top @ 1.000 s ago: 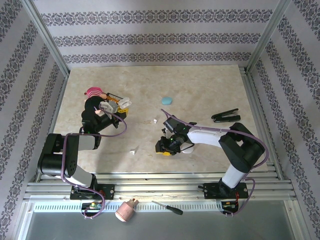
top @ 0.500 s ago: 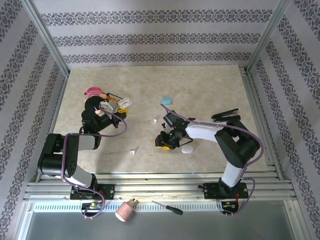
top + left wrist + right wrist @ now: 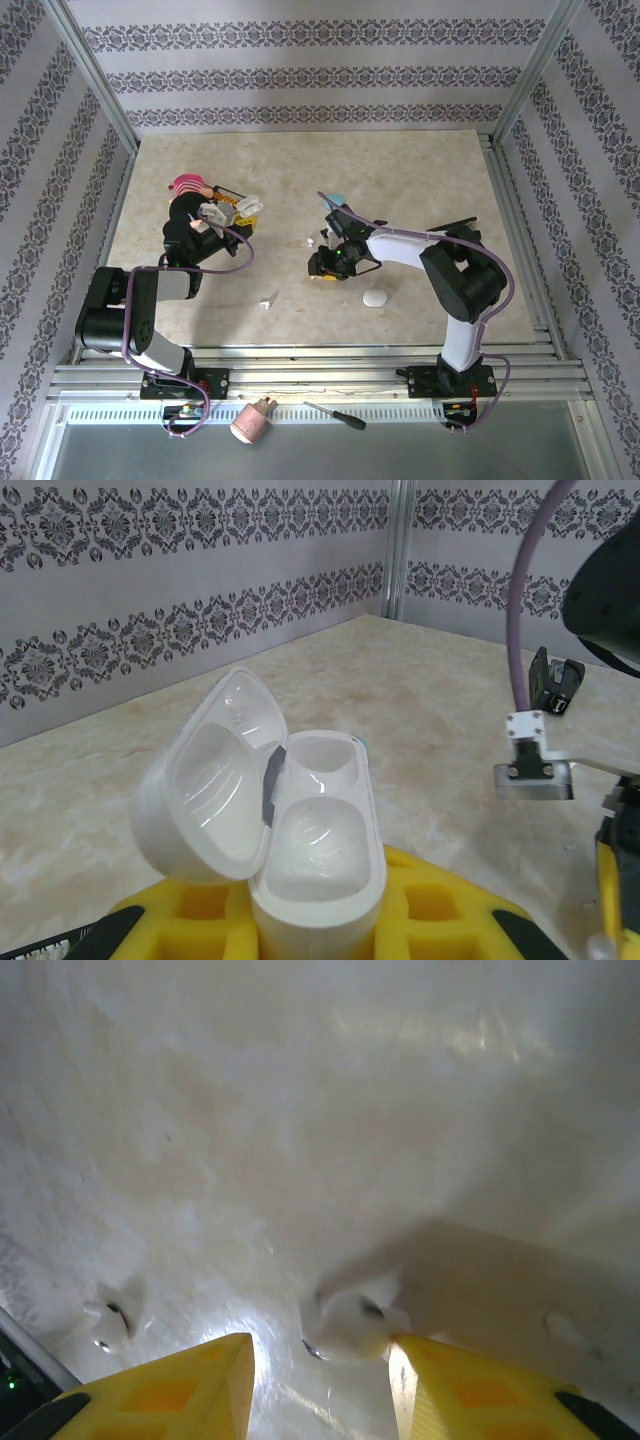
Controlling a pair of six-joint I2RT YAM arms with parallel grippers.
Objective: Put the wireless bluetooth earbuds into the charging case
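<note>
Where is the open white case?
Left wrist view: the open white case stands in the left pincer; from above, it is at the table's left side, near a pink object.

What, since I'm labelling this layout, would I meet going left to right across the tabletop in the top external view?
pink object → open white case → small white earbud → right gripper → closed white case → black clip
</note>
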